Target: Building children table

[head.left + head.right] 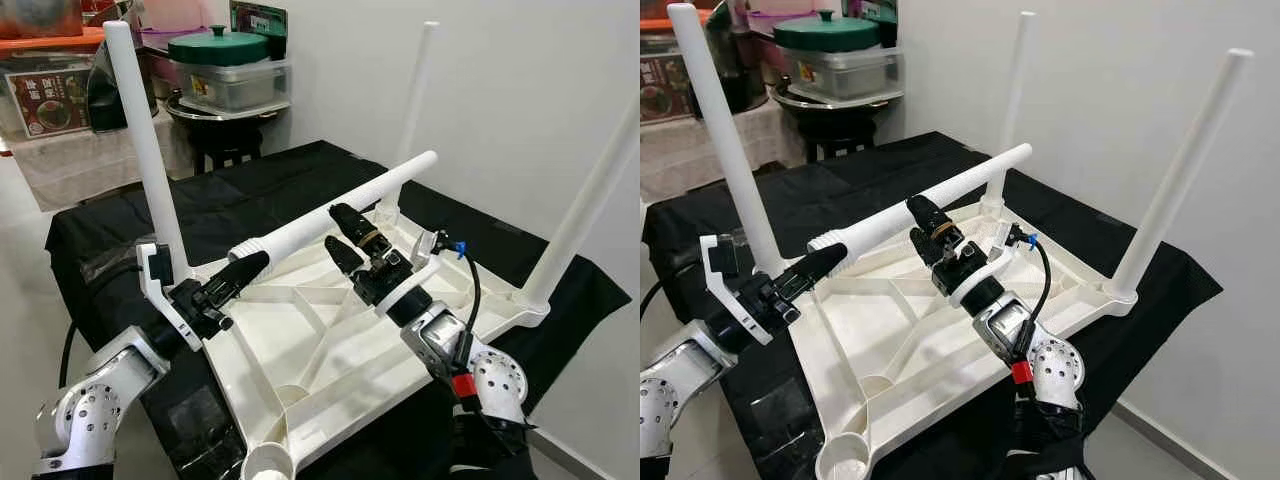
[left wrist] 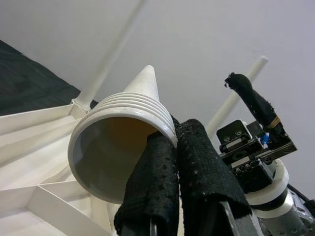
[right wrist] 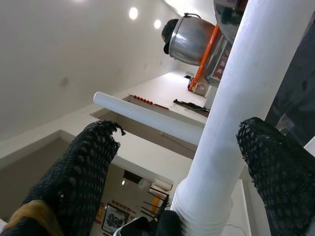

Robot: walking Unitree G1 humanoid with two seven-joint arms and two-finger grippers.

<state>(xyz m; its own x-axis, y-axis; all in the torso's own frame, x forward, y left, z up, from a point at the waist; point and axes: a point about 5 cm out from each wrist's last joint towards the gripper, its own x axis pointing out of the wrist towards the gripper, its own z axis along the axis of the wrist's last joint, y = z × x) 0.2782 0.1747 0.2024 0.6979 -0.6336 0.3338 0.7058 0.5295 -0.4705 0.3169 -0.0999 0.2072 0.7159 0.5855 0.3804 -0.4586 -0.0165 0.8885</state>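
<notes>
The left claw (image 1: 240, 275) is clamped on the ribbed end of the loose white leg (image 1: 340, 212), held over the upturned tabletop (image 1: 330, 345) — the right claw (image 1: 345, 235), fingers apart, is just short of its middle.

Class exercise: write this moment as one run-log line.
left gripper: shut on loose leg wide end | right gripper: open close to leg | tabletop: upside down, three legs fitted

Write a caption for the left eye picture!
Left gripper clamps the loose white plastic table leg above the upturned white tabletop.
</notes>
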